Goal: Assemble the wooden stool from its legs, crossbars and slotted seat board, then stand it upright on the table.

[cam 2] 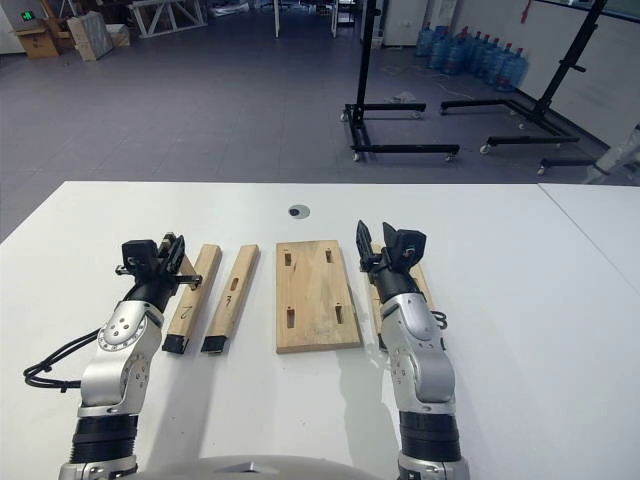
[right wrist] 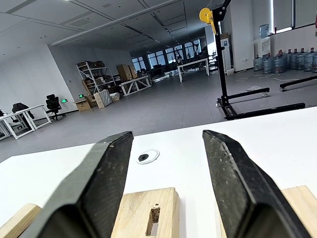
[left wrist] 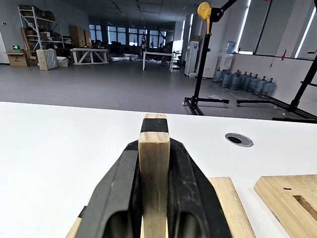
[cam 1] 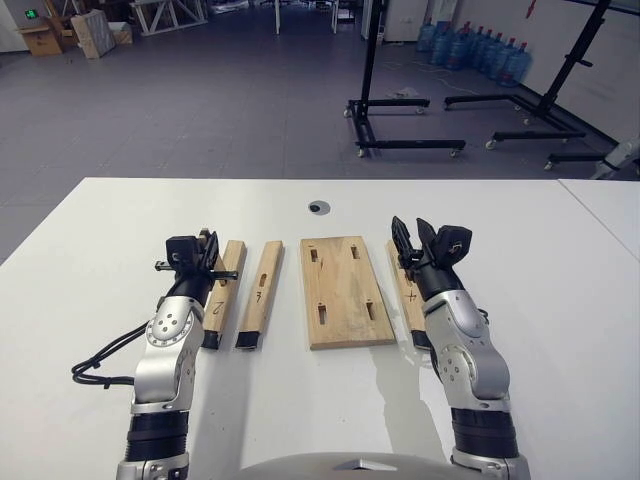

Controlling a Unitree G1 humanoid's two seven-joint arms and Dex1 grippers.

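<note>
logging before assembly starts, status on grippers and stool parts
Left gripper shut on a wooden piece. Right gripper open over a leg. Seat board flat, unassembled. Nothing in the way.

Rightmost wooden leg (cam 1: 406,300) half hidden beneath the right gripper (cam 1: 410,224), seat board (left wrist: 290,198) cropped in the left wrist view, near end of the thin wooden piece (left wrist: 154,173) lost inside the left gripper (left wrist: 154,144).

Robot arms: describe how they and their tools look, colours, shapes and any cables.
The left arm and right arm have rounded silver-grey shells with black bands and round joint caps. The left tool and right tool are black, each with two flat tapering fingers. A black cable loops out beside the left arm.
</note>
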